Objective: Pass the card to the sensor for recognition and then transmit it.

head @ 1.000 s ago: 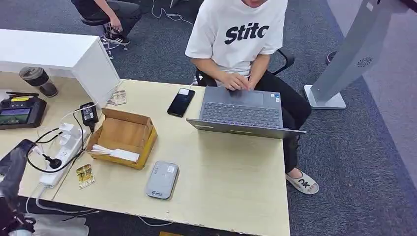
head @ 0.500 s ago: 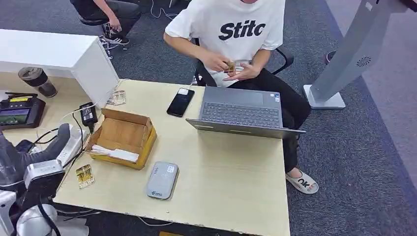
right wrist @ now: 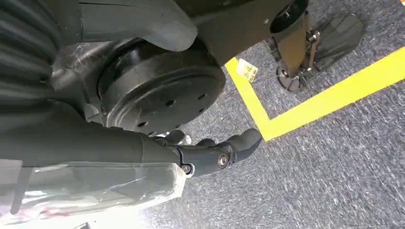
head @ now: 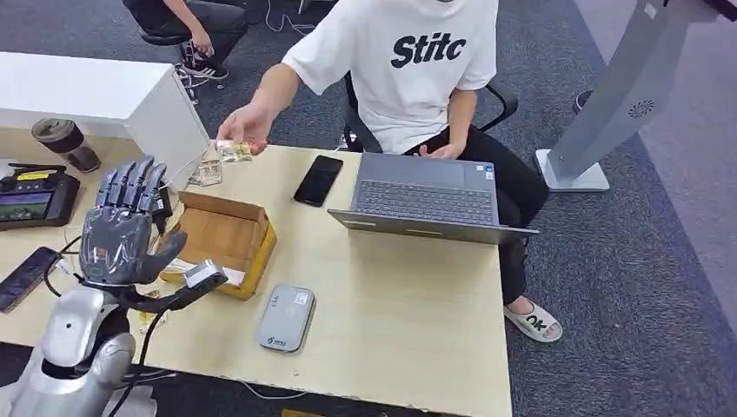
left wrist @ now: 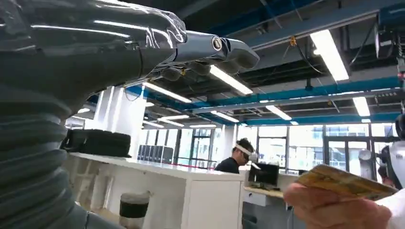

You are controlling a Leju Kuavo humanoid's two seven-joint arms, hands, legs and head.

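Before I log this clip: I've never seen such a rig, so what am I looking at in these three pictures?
It is a humanoid robot with silver arms and many-fingered hands. The head view looks down from its body onto a desk. Its left hand is raised, fingers spread, holding nothing. A seated person's hand reaches a small yellowish card toward it. On the desk lie a grey card reader, an open cardboard box, a black phone and a laptop. The left wrist view sits behind that raised hand and shows the offered card close up. The right wrist view points at the carpet: the right hand hangs by the robot's side, fingers stretched out, holding nothing.
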